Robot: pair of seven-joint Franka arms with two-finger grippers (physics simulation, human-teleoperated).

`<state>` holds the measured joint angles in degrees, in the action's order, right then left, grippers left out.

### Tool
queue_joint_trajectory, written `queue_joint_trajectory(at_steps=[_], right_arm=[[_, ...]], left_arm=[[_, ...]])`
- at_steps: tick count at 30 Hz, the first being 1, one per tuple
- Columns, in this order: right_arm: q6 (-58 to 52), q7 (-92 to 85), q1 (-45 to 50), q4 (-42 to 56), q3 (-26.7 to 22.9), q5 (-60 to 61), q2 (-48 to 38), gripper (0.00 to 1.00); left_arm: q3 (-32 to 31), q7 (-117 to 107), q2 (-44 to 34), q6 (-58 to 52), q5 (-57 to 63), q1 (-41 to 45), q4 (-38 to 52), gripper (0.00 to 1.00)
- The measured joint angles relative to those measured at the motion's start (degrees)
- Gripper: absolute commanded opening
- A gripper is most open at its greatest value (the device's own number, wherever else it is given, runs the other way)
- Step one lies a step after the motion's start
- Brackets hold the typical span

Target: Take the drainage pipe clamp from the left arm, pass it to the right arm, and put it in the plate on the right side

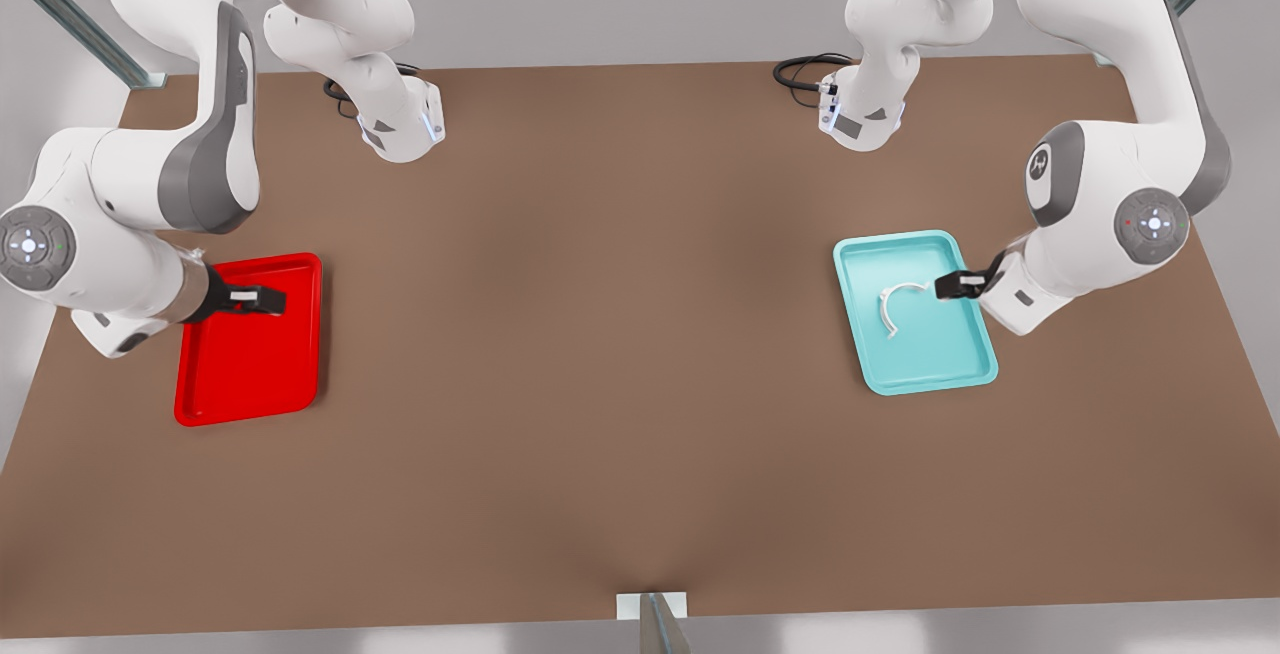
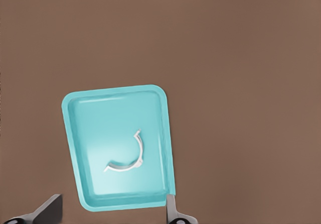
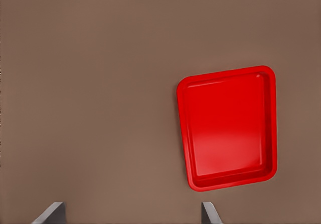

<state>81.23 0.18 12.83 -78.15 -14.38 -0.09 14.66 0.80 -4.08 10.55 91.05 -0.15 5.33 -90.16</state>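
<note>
In teal tray: drainage pipe clamp, seemingly untouched

On a plain brown counter, a white drainage pipe clamp lies in a teal tray, the plate is bright red, and both white, grey-jointed arms carry black tools.

We saw both arms' upper links cut off by the front view's top edge (the clamp's tabs too small to tell).
</note>
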Motion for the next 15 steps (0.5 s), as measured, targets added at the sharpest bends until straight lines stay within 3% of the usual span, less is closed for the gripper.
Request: queue_joint_trajectory(at_steps=[3,9,15], right_arm=[[1.1,0.0,-0.1,-0.1,0.1,0.0,0.1,1.00],[2.2,-0.7,-0.1,-0.6,0.1,-0.1,1.4,1.00],[2.6,-1.2,-0.7,-1.1,0.1,0.1,1.7,1.00]], left_arm=[[0.0,-0.3,-0.2,2.4,0.2,0.3,-4.2,1.00],[0.5,-0.9,2.9,21.3,-0.1,1.6,-28.9,1.00],[1.3,-1.3,5.1,39.5,-2.7,-0.2,-39.6,1.00]])
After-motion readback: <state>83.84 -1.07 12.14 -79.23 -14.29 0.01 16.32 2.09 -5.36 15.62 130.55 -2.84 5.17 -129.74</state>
